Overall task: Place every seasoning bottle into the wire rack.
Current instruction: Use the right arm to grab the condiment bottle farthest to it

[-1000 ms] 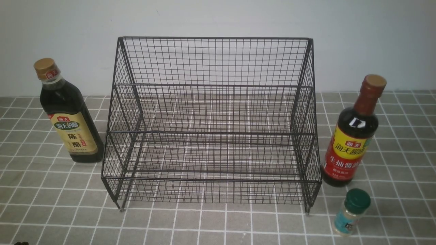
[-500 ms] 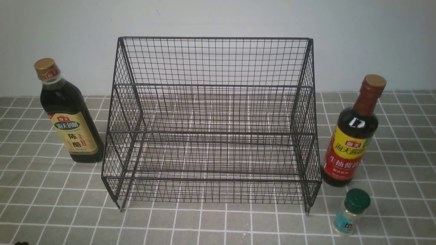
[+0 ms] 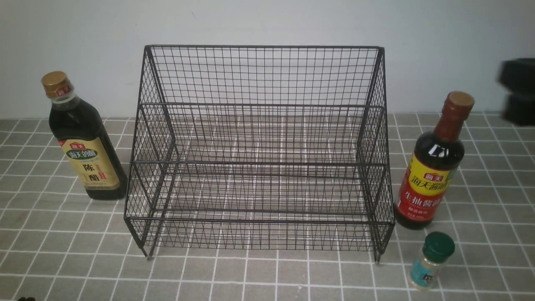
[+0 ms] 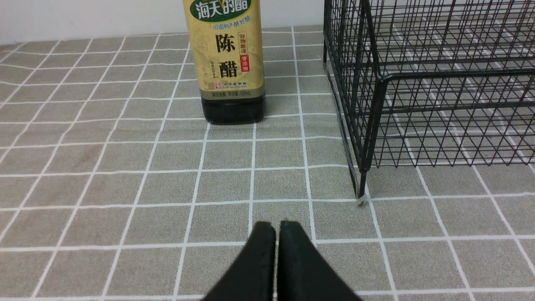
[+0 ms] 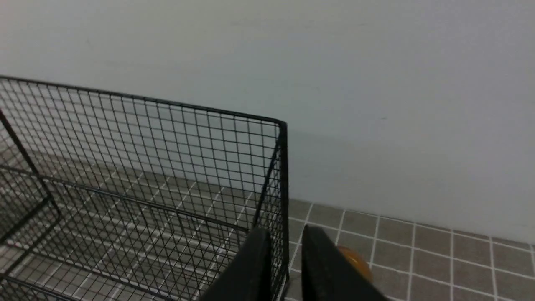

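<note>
The black wire rack (image 3: pixel 259 150) stands in the middle of the tiled table with nothing in it. Left of it stands the dark seasoning bottle with the gold cap and beige label (image 3: pixel 85 142). To the right are the dark bottle with the red neck (image 3: pixel 434 167) and, nearer me, the small green-capped shaker (image 3: pixel 432 261). My left gripper (image 4: pixel 273 225) is shut and low over the tiles, short of the gold-capped bottle (image 4: pixel 232 62). My right gripper (image 5: pixel 286 232) hangs high by the rack's right back corner (image 5: pixel 282 167), jaws slightly apart and empty, to the right of the red-necked bottle's cap (image 5: pixel 357 261).
A pale wall runs close behind the rack. In the front view my right arm (image 3: pixel 518 92) shows as a blurred black shape at the right edge, to the right of the red-necked bottle's top. The rack's front left foot (image 4: pixel 361 200) stands ahead and well to the right of my left gripper.
My right arm has come into the front view at the upper right edge; it was out of view before. The bottles, shaker and rack have not moved.
</note>
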You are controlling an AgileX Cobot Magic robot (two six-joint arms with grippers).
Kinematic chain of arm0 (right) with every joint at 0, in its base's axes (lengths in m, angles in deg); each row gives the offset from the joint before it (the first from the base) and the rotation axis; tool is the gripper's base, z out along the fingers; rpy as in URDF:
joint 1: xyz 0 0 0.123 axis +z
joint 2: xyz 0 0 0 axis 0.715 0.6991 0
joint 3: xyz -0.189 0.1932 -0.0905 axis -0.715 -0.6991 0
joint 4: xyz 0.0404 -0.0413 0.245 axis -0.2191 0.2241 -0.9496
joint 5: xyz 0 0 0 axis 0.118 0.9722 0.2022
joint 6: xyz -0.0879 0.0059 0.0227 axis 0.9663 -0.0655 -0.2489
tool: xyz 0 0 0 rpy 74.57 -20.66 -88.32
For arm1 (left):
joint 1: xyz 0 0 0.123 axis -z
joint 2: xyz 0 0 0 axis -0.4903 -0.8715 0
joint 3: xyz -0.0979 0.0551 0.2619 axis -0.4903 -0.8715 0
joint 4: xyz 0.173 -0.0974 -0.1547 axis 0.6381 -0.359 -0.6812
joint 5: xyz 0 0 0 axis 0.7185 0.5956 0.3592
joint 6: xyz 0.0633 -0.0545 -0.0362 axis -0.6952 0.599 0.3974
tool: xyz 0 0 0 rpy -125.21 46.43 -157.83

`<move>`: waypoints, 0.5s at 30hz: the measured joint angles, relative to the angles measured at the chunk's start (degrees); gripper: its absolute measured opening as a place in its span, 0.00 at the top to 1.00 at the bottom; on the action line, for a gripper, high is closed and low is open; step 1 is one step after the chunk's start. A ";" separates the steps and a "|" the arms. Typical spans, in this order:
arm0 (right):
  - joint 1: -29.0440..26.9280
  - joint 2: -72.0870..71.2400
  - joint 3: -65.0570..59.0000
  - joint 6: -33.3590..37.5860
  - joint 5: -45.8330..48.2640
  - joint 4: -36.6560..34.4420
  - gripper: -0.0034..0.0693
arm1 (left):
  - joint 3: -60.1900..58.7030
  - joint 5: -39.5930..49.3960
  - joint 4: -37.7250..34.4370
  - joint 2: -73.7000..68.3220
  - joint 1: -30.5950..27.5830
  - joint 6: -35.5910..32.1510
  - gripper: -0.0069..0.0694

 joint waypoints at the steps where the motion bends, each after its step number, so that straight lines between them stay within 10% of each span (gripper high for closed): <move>1: 0.19 0.38 0.19 0.00 -0.09 0.00 0.77 | 0.00 0.00 0.00 0.00 0.00 0.00 0.92; 15: -3.49 12.81 2.19 -1.94 -4.74 2.66 0.17 | 0.00 0.00 0.00 0.00 0.00 0.00 0.92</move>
